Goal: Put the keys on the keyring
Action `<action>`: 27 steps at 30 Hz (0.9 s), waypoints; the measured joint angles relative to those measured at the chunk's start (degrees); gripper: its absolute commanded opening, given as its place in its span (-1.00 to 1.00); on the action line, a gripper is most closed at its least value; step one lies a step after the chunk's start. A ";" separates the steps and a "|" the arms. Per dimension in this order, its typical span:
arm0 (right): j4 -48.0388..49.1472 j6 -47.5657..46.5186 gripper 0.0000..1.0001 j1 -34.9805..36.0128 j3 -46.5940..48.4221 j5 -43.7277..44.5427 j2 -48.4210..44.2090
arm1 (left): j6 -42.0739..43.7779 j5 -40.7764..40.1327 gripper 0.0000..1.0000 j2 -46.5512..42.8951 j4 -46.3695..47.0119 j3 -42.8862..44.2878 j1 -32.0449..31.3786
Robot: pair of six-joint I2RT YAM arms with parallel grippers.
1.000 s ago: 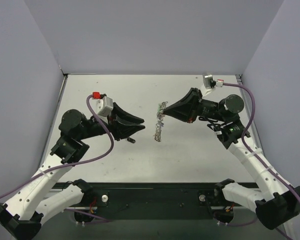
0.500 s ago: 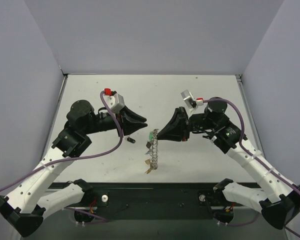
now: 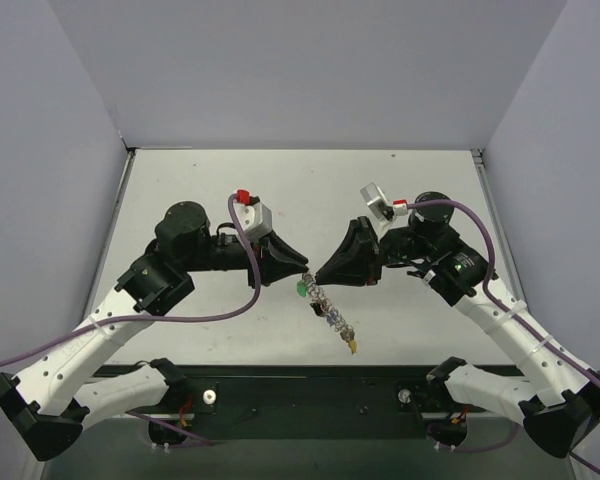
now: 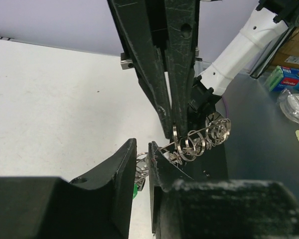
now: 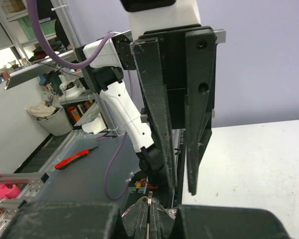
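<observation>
**Right gripper** [image 3: 318, 277]: the black fingers are pressed together, clamped on a thin wire coil of the large silvery metal keyring [image 3: 330, 312] with its bumpy, chain-like rim.

**Keyring:** seen edge-on from overhead. It is held at the right gripper's tip and slants away from there toward the arm-base side, beneath the right gripper's fingers.

**Keys:**
- A small yellow-headed key [image 3: 352, 346] sits at the end of the keyring farthest from the right gripper.
- A small green-headed key [image 3: 300, 289] hangs just beside the right gripper's tip, on the side facing the other arm.

**Left gripper** [image 3: 304, 273]: its tip faces the right gripper's tip, nearly meeting it. Its fingers stand a narrow gap apart. Keyring coils and the green-headed key show in that gap. Whether the fingers press on either cannot be told.
</observation>
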 measured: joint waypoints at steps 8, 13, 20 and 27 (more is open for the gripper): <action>-0.24 -0.22 -1.00 -0.02 0.00 1.27 -0.28 | 0.68 -1.14 -0.49 0.04 -1.20 0.04 -3.30; -0.35 -0.39 -1.00 -0.04 0.00 1.84 -0.76 | 1.09 -2.78 -0.49 0.02 -1.51 0.04 -4.24; -0.33 -0.39 -1.00 -0.11 0.00 2.49 -1.20 | 1.57 -3.98 -0.49 -0.24 -2.56 0.04 -4.98; -0.22 -0.37 -1.00 -0.46 0.00 3.26 -1.90 | 1.57 -4.09 -0.47 -1.31 -3.48 -0.07 -5.38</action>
